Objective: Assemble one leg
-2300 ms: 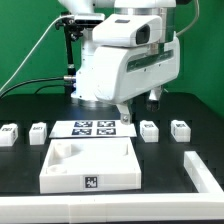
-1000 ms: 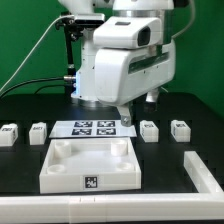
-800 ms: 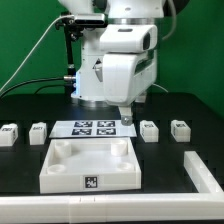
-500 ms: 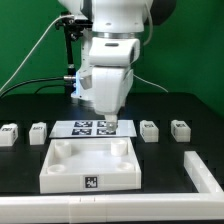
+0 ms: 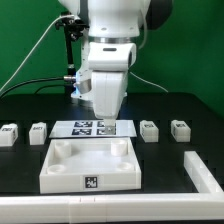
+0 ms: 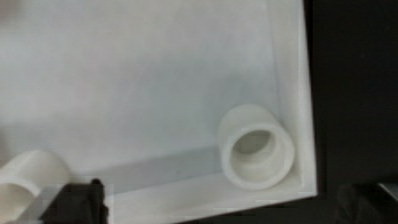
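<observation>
Hovering with tool point(image 5: 111, 122) spread apart and empty above white panel point(image 5: 60, 178), had nearest leg point(image 5: 150, 130) free on tabletop point(image 5: 165, 175) toward exterior view's right, long axis unreadable.

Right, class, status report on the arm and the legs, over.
Gripper open, empty, above a panel corner socket. Four legs untouched on the table. Nothing blocking them.
</observation>
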Robot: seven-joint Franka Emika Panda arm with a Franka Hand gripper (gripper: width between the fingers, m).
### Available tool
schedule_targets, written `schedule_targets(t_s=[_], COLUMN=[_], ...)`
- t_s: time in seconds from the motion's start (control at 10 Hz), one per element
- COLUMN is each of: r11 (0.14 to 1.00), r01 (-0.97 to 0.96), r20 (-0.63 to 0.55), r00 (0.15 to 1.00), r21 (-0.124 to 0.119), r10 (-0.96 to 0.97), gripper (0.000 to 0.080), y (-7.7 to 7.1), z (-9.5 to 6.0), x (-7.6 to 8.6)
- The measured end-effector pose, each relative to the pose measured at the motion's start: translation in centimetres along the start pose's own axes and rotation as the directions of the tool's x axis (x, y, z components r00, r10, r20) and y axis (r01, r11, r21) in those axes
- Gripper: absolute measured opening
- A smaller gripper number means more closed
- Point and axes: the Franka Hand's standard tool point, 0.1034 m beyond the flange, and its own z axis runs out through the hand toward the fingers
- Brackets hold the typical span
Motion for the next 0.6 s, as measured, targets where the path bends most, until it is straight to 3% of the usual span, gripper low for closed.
schedule_targets(t_s=[0.2, 0.4, 0.6], r11=[0.996, 0.996, 0.995], r01=[0.09, 0.088, 0.084], r20=[-0.005, -0.011, -0.019], r00=[0.996, 0.996, 0.996], r21=[0.014, 0.027, 0.058], r10=[-0.09, -0.088, -0.083], gripper=[0.065, 0.065, 0.065], y=[-2.2, -3.1, -3.8], z=[1.4, 2.6, 4.5], x=[-1.8, -2.6, -2.6])
